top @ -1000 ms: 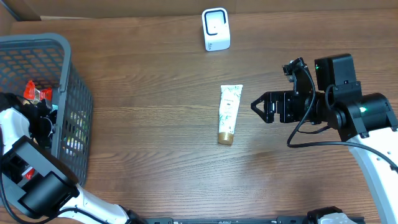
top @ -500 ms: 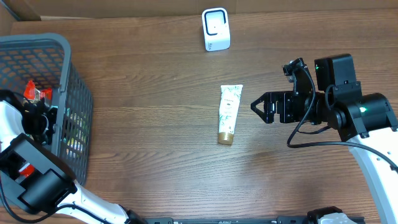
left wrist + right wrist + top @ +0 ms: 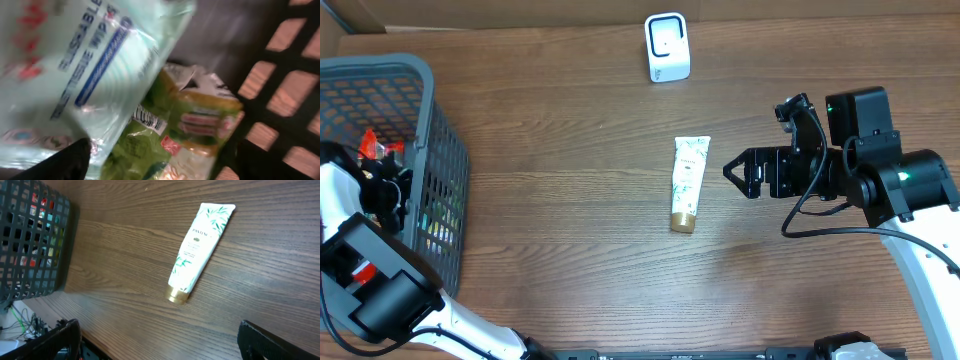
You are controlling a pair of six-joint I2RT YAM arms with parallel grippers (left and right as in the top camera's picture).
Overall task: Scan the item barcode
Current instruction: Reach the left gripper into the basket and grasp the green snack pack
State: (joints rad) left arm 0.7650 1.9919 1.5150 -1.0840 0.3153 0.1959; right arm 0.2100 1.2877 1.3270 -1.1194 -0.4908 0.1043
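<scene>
Find left claw (image 3: pixel 160 167) down inside basket (image 3: pixel 380 65), fingers (image 3: pixel 65 160) spread wide, released, gripping nothing. See wipes pack (image 3: pixel 90 65) and green packet (image 3: pixel 200 125) close beneath it; cannot tell whether touching either. Find right claw (image 3: pixel 735 172) spread to full width, empty, hovering over table (image 3: pixel 570 200) just right of tube (image 3: pixel 688 183), not touching it. Record tube lying flat mid-table, gold cap toward near edge, crimped end toward scanner (image 3: pixel 667 47). Note scanner upright at far edge, well apart from tube. Note basket at left end of table.
</scene>
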